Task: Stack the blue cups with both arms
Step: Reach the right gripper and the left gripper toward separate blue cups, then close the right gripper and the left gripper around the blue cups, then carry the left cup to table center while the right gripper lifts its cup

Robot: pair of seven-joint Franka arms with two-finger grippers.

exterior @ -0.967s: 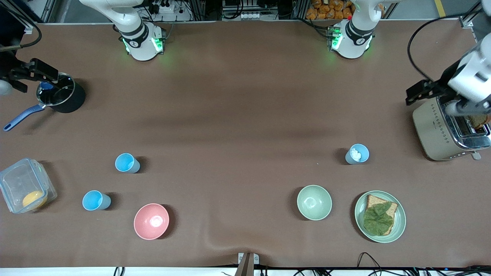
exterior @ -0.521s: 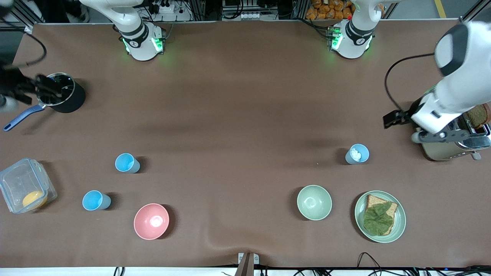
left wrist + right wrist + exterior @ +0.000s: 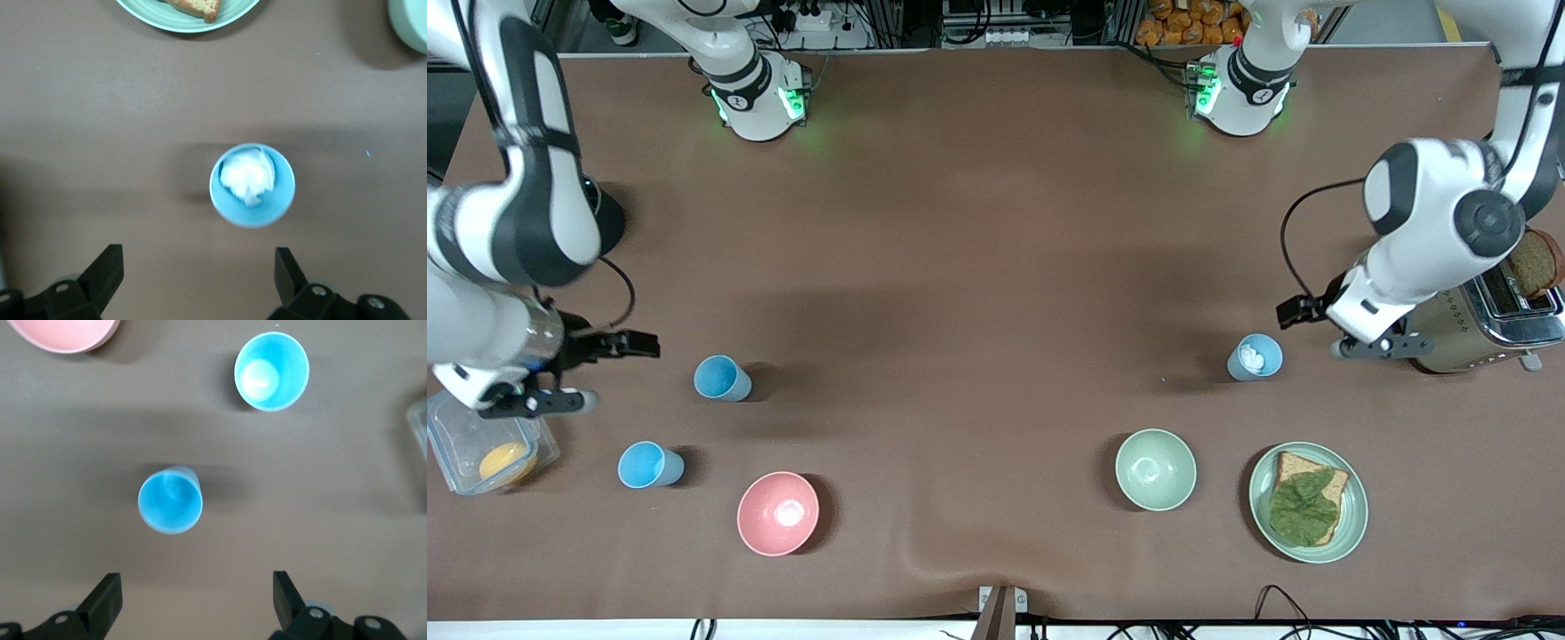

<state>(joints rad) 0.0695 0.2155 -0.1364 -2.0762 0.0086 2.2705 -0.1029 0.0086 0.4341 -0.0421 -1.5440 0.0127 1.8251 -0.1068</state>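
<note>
Three blue cups stand upright. One cup (image 3: 722, 378) and a second (image 3: 649, 465), nearer the front camera, are toward the right arm's end. A greyer-blue cup (image 3: 1255, 357) with a white crumpled lump inside is toward the left arm's end. My right gripper (image 3: 534, 402) is open and empty, up in the air beside the first cup (image 3: 170, 500); the second cup (image 3: 271, 371) shows farther off. My right gripper (image 3: 193, 600) grips nothing. My left gripper (image 3: 1374, 347) is open and empty, in the air beside the greyer cup (image 3: 252, 185). My left gripper (image 3: 198, 277) holds nothing.
A pink bowl (image 3: 778, 514) and a clear container (image 3: 480, 436) with an orange lump lie near the two cups. A pale green bowl (image 3: 1155, 469) and a green plate (image 3: 1352, 524) with bread and a leaf lie near the greyer cup. A toaster (image 3: 1449, 324) stands under the left arm.
Both arms have swung in from the table's ends. The right gripper left the black pot for the two cups. The left gripper left the toaster for the greyer cup. No cup moved.
</note>
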